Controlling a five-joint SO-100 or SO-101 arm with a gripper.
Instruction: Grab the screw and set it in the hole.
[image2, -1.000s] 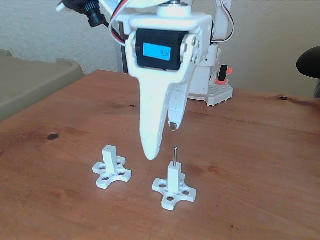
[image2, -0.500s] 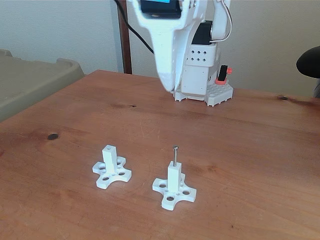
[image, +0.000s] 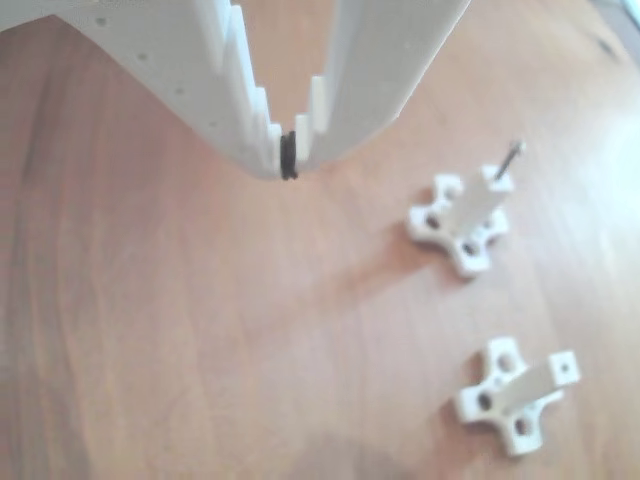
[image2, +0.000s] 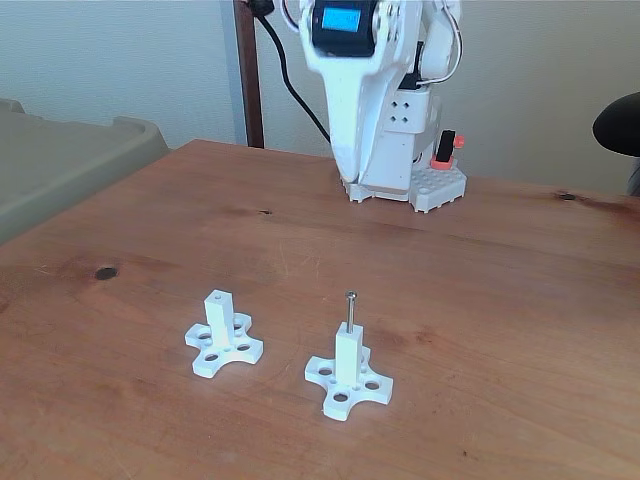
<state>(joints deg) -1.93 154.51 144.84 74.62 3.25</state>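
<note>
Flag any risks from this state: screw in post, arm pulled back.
1. The screw stands tall and thin in the hole of the right post, most of its shank exposed; a bump could tip it out.
2. The empty post sits close beside it, so any sweep could hit both.
3. The pincer hangs shut above the table, well off the posts: low risk.

Soft, washed-out and blurry in the other view, glare toward the right. Sharper, evenly daylit in the fixed view; faint shadows.
</note>
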